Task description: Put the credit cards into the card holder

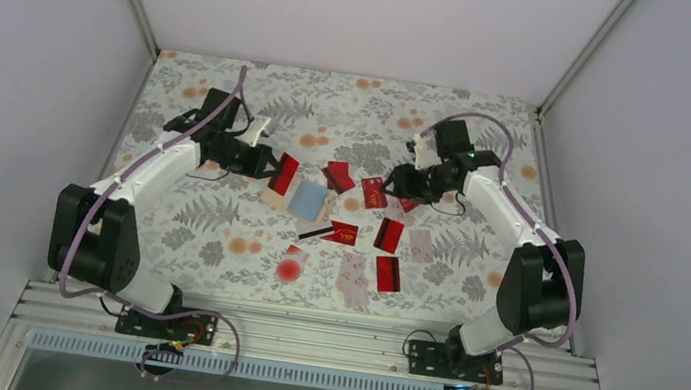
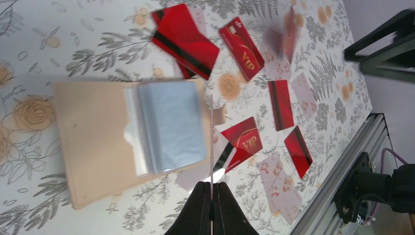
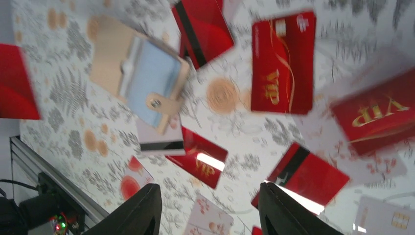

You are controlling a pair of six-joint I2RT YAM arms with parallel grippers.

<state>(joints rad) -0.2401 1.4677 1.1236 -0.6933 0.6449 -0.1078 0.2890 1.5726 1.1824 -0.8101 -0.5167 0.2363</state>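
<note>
1. Left boundary: the pale grey enclosure wall (image 1: pixel 26 62) meets the floral-patterned table (image 1: pixel 206 227) along a straight edge. A band of patterned surface lies between that edge and the nearest card.
2. Left gripper (image 1: pixel 265 161): its black fingers are pressed together on a glossy red rectangular card (image 1: pixel 282 175). The left wrist view shows this card edge-on as a thin line. It hangs close by the holder; contact cannot be judged.
3. Tan-beige folding card holder (image 1: pixel 299 197): it lies open and flat a little left of the table's middle, with its light blue lining up. A small snap tab juts from one edge.
4. Loose credit cards (image 1: pixel 389 234): red and pale pinkish rectangles lie scattered right of the holder and toward the near rail. A white card with a black stripe (image 1: pixel 316 234) lies just beside the holder's near edge. A round red blot (image 1: pixel 288 270) sits nearer the silver rail (image 1: pixel 303 336).
5. Right gripper (image 3: pixel 210 191): its jaws stand partly apart with nothing between them, above the red cards. Its wrist view is blurred.
6. Right boundary: a pale pinkish card (image 1: pixel 421 245) lies furthest right, with patterned surface between it and the table's right edge.
</note>
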